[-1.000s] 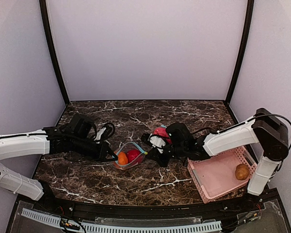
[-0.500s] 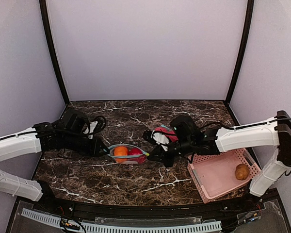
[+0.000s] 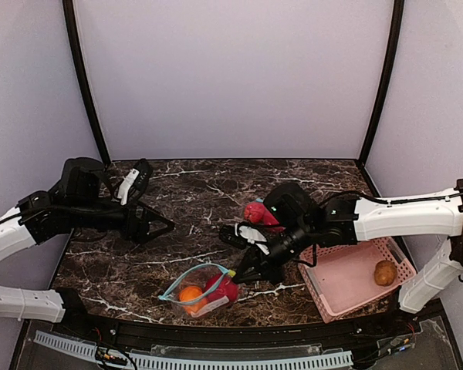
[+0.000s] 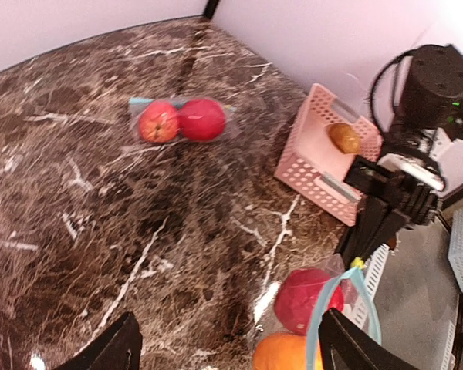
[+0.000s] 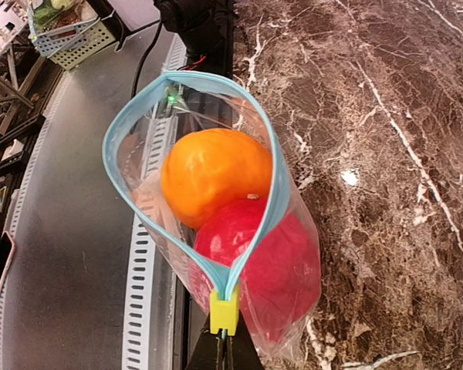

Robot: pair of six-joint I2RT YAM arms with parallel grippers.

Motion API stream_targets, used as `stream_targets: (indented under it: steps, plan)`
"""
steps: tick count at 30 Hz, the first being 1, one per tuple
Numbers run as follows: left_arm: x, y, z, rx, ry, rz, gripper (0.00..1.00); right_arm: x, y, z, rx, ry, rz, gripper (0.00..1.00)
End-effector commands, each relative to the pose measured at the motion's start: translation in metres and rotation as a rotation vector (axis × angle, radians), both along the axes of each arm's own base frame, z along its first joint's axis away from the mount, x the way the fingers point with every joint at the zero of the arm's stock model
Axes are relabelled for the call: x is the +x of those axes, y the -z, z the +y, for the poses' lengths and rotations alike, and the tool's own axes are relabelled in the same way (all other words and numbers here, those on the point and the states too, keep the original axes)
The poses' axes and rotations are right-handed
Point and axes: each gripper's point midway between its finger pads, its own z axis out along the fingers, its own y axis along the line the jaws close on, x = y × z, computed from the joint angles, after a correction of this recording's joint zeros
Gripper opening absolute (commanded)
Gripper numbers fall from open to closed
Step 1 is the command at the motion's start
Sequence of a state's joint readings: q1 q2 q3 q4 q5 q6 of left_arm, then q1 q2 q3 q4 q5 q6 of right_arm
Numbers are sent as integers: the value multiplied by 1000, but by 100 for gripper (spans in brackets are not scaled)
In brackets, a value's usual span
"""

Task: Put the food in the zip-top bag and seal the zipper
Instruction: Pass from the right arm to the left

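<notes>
The clear zip-top bag (image 3: 187, 277) with a blue zipper hangs near the table's front edge, its mouth gaping. Inside are an orange fruit (image 5: 212, 173) and a red fruit (image 5: 274, 262). My right gripper (image 5: 226, 345) is shut on the bag's zipper end, just under the yellow slider (image 5: 224, 311). In the top view that gripper (image 3: 243, 276) sits right of the bag. My left gripper (image 3: 156, 227) stands open and empty, well left of and behind the bag. In its wrist view the left gripper (image 4: 231, 358) has the bag's rim (image 4: 324, 324) close by its right finger.
A second clear bag (image 4: 216, 131) holding two red fruits lies flat on the marble beyond my right arm. At the right a pink basket (image 3: 333, 282) holds a brown potato (image 3: 385, 272). Purple walls close the back and sides.
My left gripper opened, let go of the bag and drew back to the left. My right gripper carried the bag toward the front edge, and it now hangs from that gripper alone.
</notes>
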State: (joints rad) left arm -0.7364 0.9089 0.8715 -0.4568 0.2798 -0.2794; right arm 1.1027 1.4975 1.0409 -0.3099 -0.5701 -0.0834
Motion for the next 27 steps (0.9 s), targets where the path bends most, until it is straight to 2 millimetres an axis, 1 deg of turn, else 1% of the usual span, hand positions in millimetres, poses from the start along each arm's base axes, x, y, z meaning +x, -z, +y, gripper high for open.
stream_targets:
  steps: [1,2,3,4,5,6,7,8,9,10,11,12,13,14,15,17,20,22,24,26,27]
  plan:
    - [-33,-26,-38,-136,267,-116,79,-19,-5,-3,12,-60,90,0]
    - [-37,-22,-45,-135,291,-119,79,-20,-2,-4,7,-58,93,0]
    - [-48,-20,-56,-143,337,-136,79,-20,2,-5,1,-54,96,0]
    - [-58,-13,-66,-133,377,-126,79,-20,5,-5,-3,-50,99,0]
    - [-58,-12,-72,-145,383,-140,79,-20,7,-5,-4,-49,101,0]
    - [-64,-5,-81,-142,406,-121,79,-20,10,-5,-7,-47,106,0]
    - [-65,-6,-87,-164,415,-135,79,-20,11,-4,-7,-49,111,0]
    - [-70,1,-95,-161,436,-125,79,-20,13,-3,-8,-50,115,0]
    - [-71,0,-101,-175,448,-141,79,-21,14,-2,-8,-55,121,0]
    - [-74,6,-107,-166,467,-142,79,-21,15,-1,-6,-58,125,0]
    - [-75,5,-112,-174,477,-154,79,-21,16,0,-7,-61,130,0]
    - [-78,12,-117,-163,495,-147,79,-22,16,1,-3,-66,133,0]
    - [-79,11,-121,-169,505,-154,79,-22,16,2,-3,-69,138,0]
    - [-81,17,-126,-163,520,-149,80,-23,16,3,-2,-72,142,0]
    - [-81,20,-128,-158,527,-150,81,-23,15,4,1,-74,143,0]
    - [-83,34,-134,-129,546,-134,81,-23,14,5,6,-77,144,0]
    - [-86,43,-138,-105,560,-124,81,-22,11,5,12,-76,143,0]
    - [-88,50,-138,-93,566,-116,79,-23,11,5,16,-77,145,0]
    - [-91,57,-138,-79,573,-103,73,-24,10,4,17,-77,148,0]
    - [-94,66,-137,-61,578,-91,62,-24,9,4,22,-78,149,0]
    - [-95,72,-136,-50,579,-81,60,-24,8,4,26,-78,149,0]
